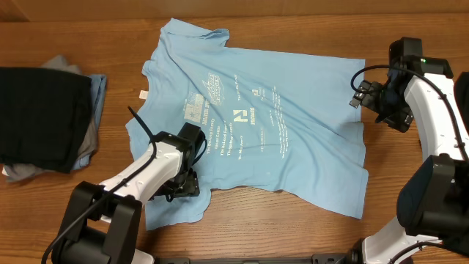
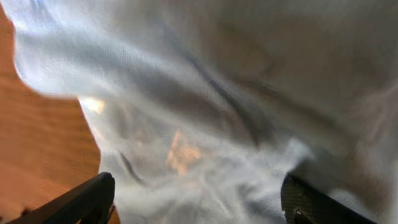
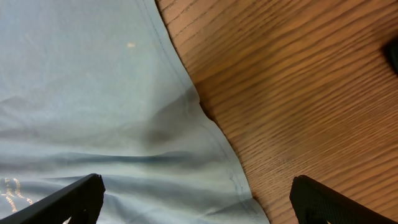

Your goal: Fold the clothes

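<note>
The clothes in play are a light sky-blue T-shirt with pale print, lying spread and slightly creased across the middle of the wooden table. My left gripper sits low over the shirt's lower-left part. In the left wrist view its fingers stand wide apart, open, with rumpled blue cloth lying loose between and beneath them. My right gripper hovers at the shirt's right edge. In the right wrist view it is open, straddling the hemmed edge without touching it.
A pile of other clothes, black on top with grey and blue beneath, lies at the left edge. Bare wooden table surrounds the shirt and shows in both wrist views.
</note>
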